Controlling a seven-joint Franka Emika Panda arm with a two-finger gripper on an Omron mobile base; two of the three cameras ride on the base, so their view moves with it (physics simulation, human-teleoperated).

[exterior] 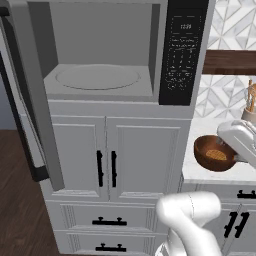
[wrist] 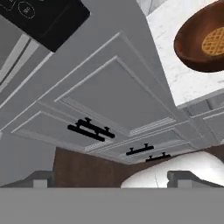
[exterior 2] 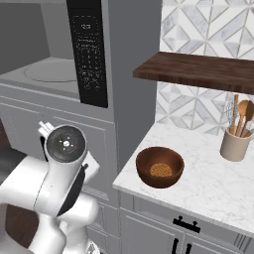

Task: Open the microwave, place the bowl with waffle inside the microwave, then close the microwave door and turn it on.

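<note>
Sitting upright, mouth up, the bowl with waffle (exterior 2: 159,166) occupies the lower centre of the right base view, on the white marble counter (exterior 2: 213,183) near its front left corner. Round, dark reddish-brown wood; tan-orange waffle lies flat inside. In hand view it fills the upper right, well apart from the gripper (wrist: 111,179); tips spread wide, holding nothing. Microwave door (exterior: 30,100) swung open at left; microwave (exterior: 100,75) cavity and turntable exposed. Utensil crock (exterior 2: 235,144) at far right.

Grey panelled cabinets (exterior: 130,157) with black handles; white marble tabletop (exterior 2: 208,178); patterned tile wall (exterior 2: 208,30); dark wood shelf (exterior 2: 198,72); utensil crock (exterior 2: 234,144); dark wood floor (exterior: 17,215)
</note>
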